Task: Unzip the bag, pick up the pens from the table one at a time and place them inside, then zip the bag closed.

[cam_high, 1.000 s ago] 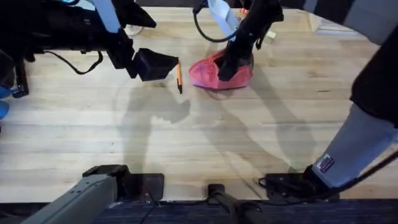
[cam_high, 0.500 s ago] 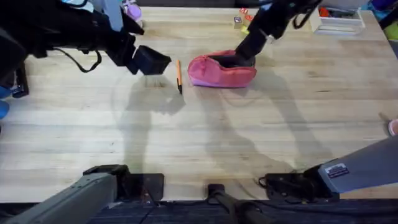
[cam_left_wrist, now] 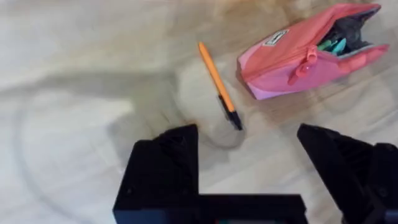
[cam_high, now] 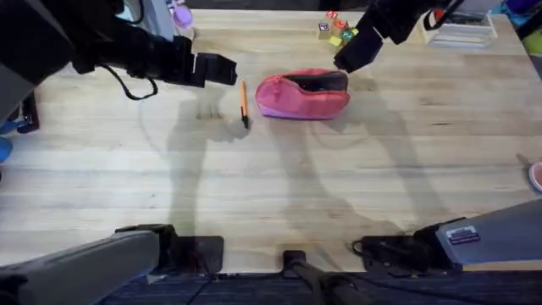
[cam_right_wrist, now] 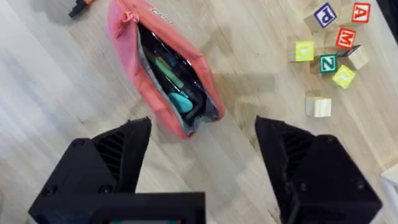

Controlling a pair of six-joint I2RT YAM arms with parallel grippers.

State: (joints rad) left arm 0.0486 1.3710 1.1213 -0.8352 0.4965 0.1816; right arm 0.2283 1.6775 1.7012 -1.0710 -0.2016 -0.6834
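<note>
The pink bag [cam_high: 296, 100] lies on the table [cam_high: 271, 186] at the far middle, its zipper open and a dark inside showing. In the right wrist view the bag [cam_right_wrist: 127, 50] holds teal and green pens. One orange pen [cam_high: 243, 102] with a dark tip lies just left of the bag, also seen as the pen [cam_left_wrist: 217, 92] beside the bag [cam_left_wrist: 292, 59]. My left gripper [cam_high: 222, 69] hovers open, left of the pen and empty. My right gripper [cam_high: 349, 56] hangs open above the bag's right end, empty.
Coloured letter blocks [cam_high: 334, 27] sit behind the bag, close to the right gripper; the same blocks [cam_right_wrist: 329, 37] show in the right wrist view. A white tray [cam_high: 461, 32] stands at the back right. A purple item [cam_high: 179, 15] is at the back left.
The right gripper has let go of the bag and risen back to the right, leaving the bag open. The left gripper has come down and turned, level with the pen's top.
</note>
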